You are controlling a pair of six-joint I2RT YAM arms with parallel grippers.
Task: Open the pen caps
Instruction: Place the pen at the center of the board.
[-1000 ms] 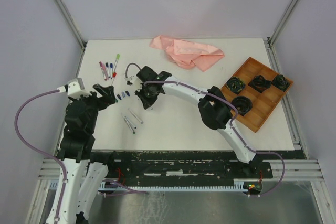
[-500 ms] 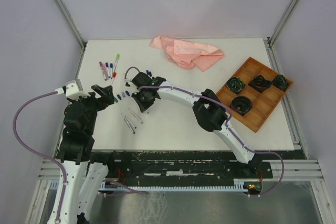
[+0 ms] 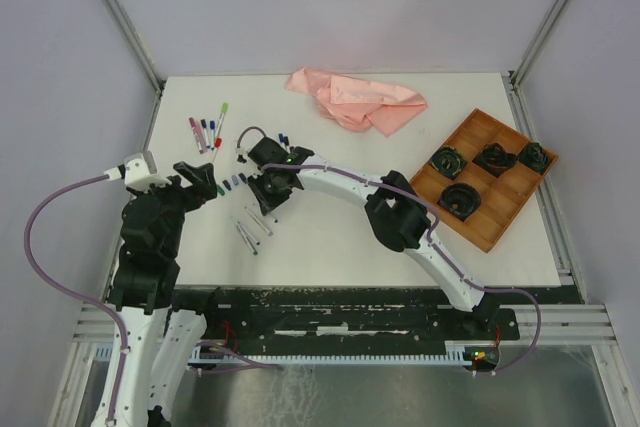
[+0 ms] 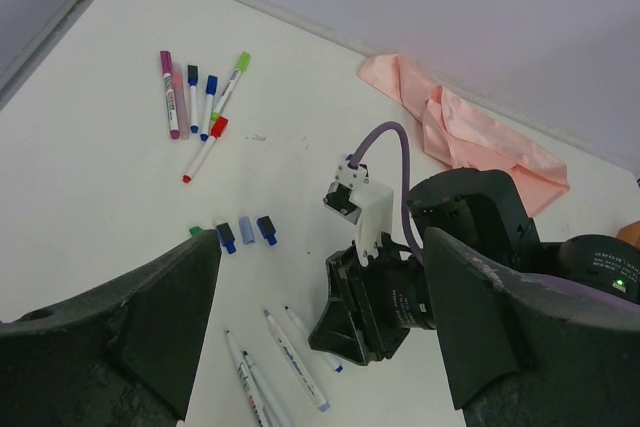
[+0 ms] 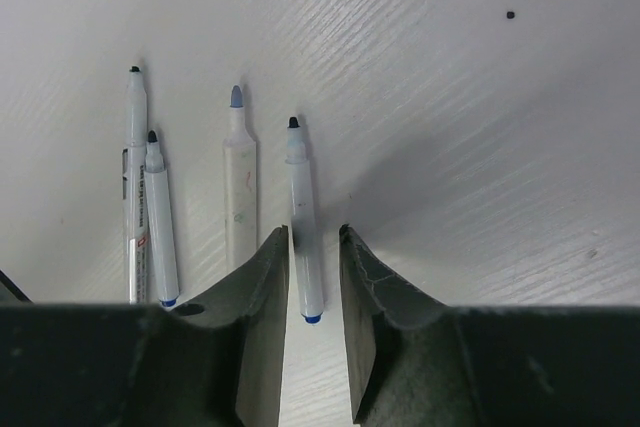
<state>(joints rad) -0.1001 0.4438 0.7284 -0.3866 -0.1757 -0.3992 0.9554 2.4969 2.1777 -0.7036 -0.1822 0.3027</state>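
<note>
Three loose pen caps [image 4: 246,232] in blue, pale blue and navy lie in a row on the white table, with a green one [image 4: 196,231] beside them; the row of caps [image 3: 234,182] also shows from above. Several capped pens [image 4: 195,105] lie at the far left. My right gripper [image 5: 313,232] points down at the table, open, and an uncapped white pen barrel [image 5: 302,217] lies flat between its fingers with a gap on the right. Three more uncapped barrels [image 5: 239,177] lie to its left. My left gripper [image 4: 322,242] hovers wide open near the caps, holding nothing.
A crumpled pink cloth [image 3: 357,99] lies at the back of the table. A wooden compartment tray [image 3: 508,199] at the right holds several black round parts [image 3: 449,160]. The right arm [image 3: 340,179] stretches across the table's middle.
My right gripper has shifted left toward the uncapped pens and its jaws have parted, leaving the barrel lying on the table. The left arm has barely moved.
</note>
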